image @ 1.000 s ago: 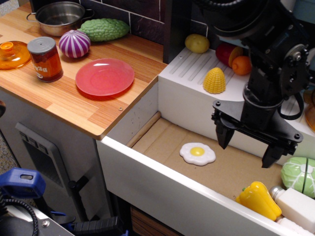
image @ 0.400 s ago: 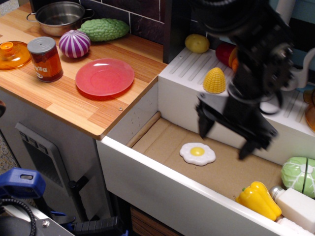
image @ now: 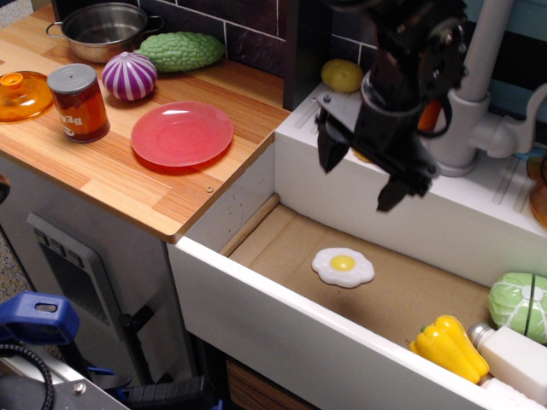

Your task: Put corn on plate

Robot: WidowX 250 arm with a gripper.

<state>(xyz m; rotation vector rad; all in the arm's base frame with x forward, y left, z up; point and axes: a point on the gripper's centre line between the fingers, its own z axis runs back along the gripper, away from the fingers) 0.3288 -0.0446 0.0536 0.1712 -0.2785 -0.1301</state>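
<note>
Nearest, along the sink basin's front right corner: yellow bell pepper (image: pixel 450 345), cabbage (image: pixel 519 305). Fried egg (image: pixel 343 266) lies mid-basin floor.

Above it, at the white ledge (image: pixel 479 213) on the basin's far edge: gripper (image: pixel 366 175), jaws wide apart, nothing between them.

Corn mostly hidden; the gripper body covers that stretch of ledge, with only a yellow sliver showing under it.

Plate (image: pixel 182 133) sits bare on the wooden bench, near its right edge, well apart from the gripper.

Handling, by judgement: hollow plastic cob, light and stiff; glossy taper could slip. Pinch across the broad lower body, not the tip.
</note>
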